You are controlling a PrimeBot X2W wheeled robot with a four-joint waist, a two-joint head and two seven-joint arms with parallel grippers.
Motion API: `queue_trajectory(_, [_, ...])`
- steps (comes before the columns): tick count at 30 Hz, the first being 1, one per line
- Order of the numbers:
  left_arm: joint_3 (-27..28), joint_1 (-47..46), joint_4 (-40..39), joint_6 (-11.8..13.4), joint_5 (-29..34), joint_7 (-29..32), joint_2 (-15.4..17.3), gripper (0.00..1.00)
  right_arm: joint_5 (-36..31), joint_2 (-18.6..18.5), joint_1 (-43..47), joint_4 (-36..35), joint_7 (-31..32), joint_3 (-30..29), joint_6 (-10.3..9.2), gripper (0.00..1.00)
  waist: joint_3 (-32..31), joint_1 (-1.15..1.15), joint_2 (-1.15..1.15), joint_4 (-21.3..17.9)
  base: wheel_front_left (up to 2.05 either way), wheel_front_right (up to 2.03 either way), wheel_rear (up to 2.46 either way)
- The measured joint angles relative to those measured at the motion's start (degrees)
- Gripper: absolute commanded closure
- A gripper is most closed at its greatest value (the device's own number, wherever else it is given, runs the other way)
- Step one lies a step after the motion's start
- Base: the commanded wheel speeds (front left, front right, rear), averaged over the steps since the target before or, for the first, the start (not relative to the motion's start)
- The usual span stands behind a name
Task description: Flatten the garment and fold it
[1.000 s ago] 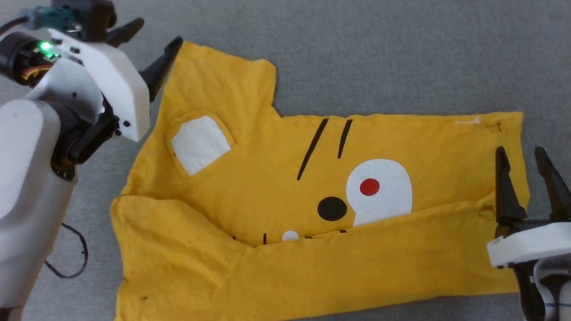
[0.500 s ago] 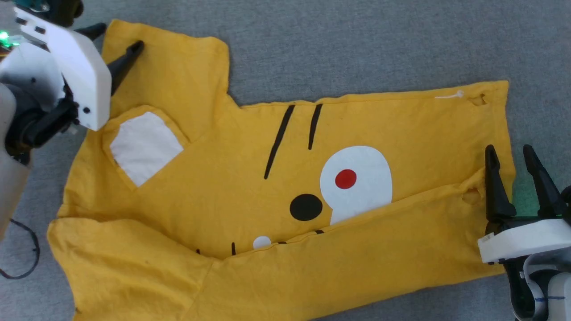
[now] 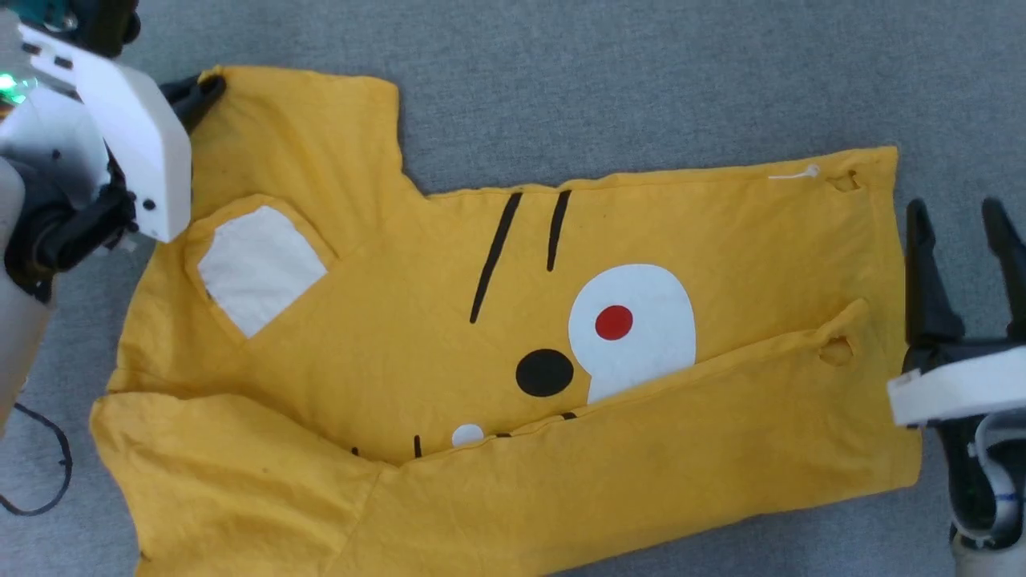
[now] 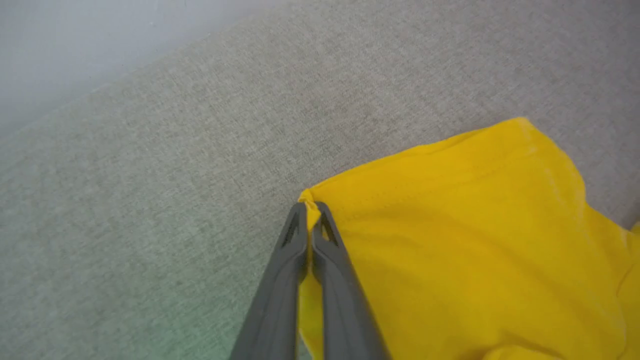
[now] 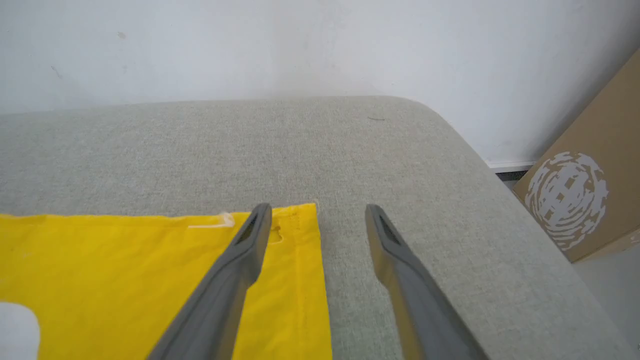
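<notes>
A bare indoor workroom, lab-like: a grey fabric-covered counter (image 5: 400, 150) with a rounded corner, a plain white wall (image 5: 250, 45) behind it, a brown printed cardboard box (image 5: 585, 200) beside it.

**Head view.** A folded-over flap (image 3: 641, 473) of the garment (image 3: 385, 320) covers the lower part of the face print (image 3: 633, 320), and the garment's lower left corner runs off the bottom edge. The white wrist housing (image 3: 120, 136) hides all but the tips of the left pincer (image 3: 210, 82). The right pincer (image 3: 955, 207) is blurred, and the right edge clips its outer finger.

**Right wrist view.** The cardboard box (image 5: 590, 190) is cut off at the right.
</notes>
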Motion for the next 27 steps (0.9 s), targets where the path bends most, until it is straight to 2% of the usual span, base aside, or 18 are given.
queue_trajectory(4, [-0.7,1.2,0.0,0.0,-0.3,-0.7,0.1,1.00,-1.5,0.0,-3.2,-2.9,7.7,-0.6,0.00,0.00,-1.5,0.00,0.00,0.8,0.00,0.00,0.00])
queue_trajectory(9, [-1.1,1.6,-0.3,0.0,-0.5,-1.2,-0.1,1.00,-1.4,-0.2,-7.6,-3.0,19.4,-3.1,0.00,0.00,-2.1,0.00,0.00,2.2,0.00,0.00,0.00])
queue_trajectory(15, [-1.3,1.6,-0.4,0.0,-0.9,-2.2,-1.3,1.00,1.7,-6.3,-9.2,1.4,29.5,-1.7,0.00,0.00,-1.4,0.00,0.00,3.7,0.00,0.00,0.00])
queue_trajectory(19, [-1.4,1.5,-0.4,0.0,-0.9,-2.8,-1.8,1.00,3.8,-8.0,-10.2,4.0,32.6,-1.5,-0.01,0.00,-0.8,0.00,0.00,4.7,0.00,0.00,0.00])
queue_trajectory(26, [-1.8,0.5,-0.5,0.0,-1.0,-3.2,-2.0,1.00,5.2,-8.5,-12.3,6.6,33.5,-1.2,-0.01,0.00,0.4,0.00,0.00,5.9,0.00,0.00,0.00])
queue_trajectory(27, [-1.8,0.4,-0.5,0.0,-1.1,-3.2,-2.0,1.00,5.3,-8.4,-12.7,6.7,33.5,-1.3,-0.01,0.04,0.6,0.00,0.00,6.0,0.00,0.00,0.00])
